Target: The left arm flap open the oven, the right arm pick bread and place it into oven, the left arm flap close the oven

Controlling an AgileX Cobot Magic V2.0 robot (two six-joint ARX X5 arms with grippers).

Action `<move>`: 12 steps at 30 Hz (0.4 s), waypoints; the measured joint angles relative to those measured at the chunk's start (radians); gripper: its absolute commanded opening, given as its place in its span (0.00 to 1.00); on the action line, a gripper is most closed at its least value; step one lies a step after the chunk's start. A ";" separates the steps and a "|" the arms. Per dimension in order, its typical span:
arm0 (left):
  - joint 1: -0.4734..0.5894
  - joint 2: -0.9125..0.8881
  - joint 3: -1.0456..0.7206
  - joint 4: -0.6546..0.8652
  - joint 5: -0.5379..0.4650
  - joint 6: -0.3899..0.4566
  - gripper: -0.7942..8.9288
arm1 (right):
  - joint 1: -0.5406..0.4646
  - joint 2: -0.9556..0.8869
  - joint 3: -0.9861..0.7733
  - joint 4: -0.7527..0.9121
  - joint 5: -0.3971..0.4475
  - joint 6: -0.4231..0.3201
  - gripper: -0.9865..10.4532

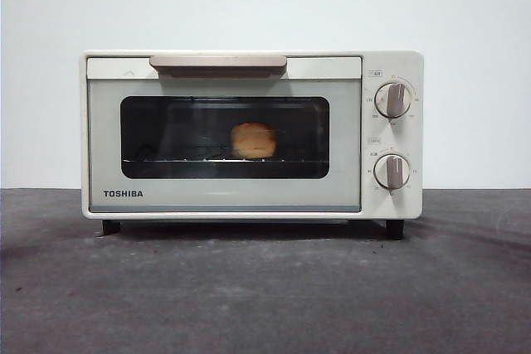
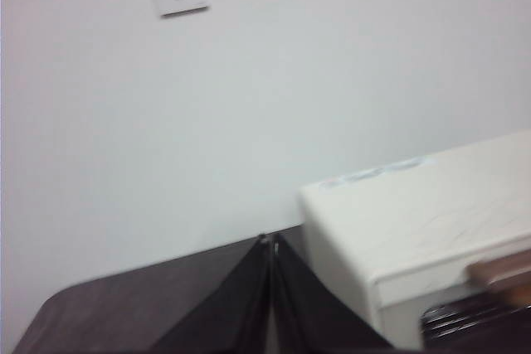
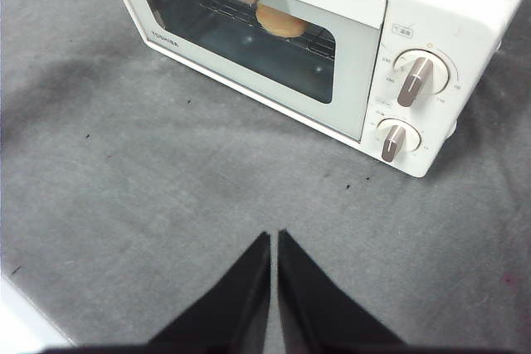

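Standing on grey table [image 1: 265, 288], oven [image 1: 224, 196], white wall [image 1: 332, 6] behind

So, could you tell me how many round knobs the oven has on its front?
2. Both sit on the oven's control panel, beside the glass door: the upper knob near the top corner and the lower knob directly beneath it. None seems hidden.

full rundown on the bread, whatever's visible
The bread is a small golden-orange, lumpy rounded loaf with a crusty-looking surface. It lies on the wire rack inside the oven, near the window's middle, seen through the dark glass of the shut door. Only the rack touches it; neither end effector is near.
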 measured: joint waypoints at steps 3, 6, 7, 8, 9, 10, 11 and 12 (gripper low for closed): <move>0.008 -0.048 -0.092 0.007 -0.034 0.003 0.09 | 0.000 0.000 0.000 0.000 0.000 0.000 0.10; 0.009 -0.091 -0.187 0.005 -0.072 0.007 0.09 | 0.000 0.000 0.000 0.000 0.000 0.000 0.10; 0.009 -0.107 -0.219 0.005 -0.078 0.007 0.09 | 0.000 0.000 0.000 0.000 0.000 0.000 0.10; 0.010 -0.122 -0.251 0.003 -0.080 0.007 0.09 | 0.000 0.000 0.000 0.000 0.000 0.000 0.10; 0.010 -0.133 -0.273 0.003 -0.080 0.007 0.09 | 0.000 0.000 0.000 0.000 0.000 0.000 0.10; 0.010 -0.147 -0.300 0.002 -0.080 0.007 0.09 | 0.000 0.000 0.000 0.000 0.000 0.000 0.10; 0.010 -0.159 -0.324 0.002 -0.081 0.007 0.09 | 0.000 0.000 0.000 0.000 0.000 0.000 0.10; 0.010 -0.170 -0.343 0.003 -0.081 0.007 0.09 | 0.000 0.000 0.000 0.000 0.000 0.000 0.10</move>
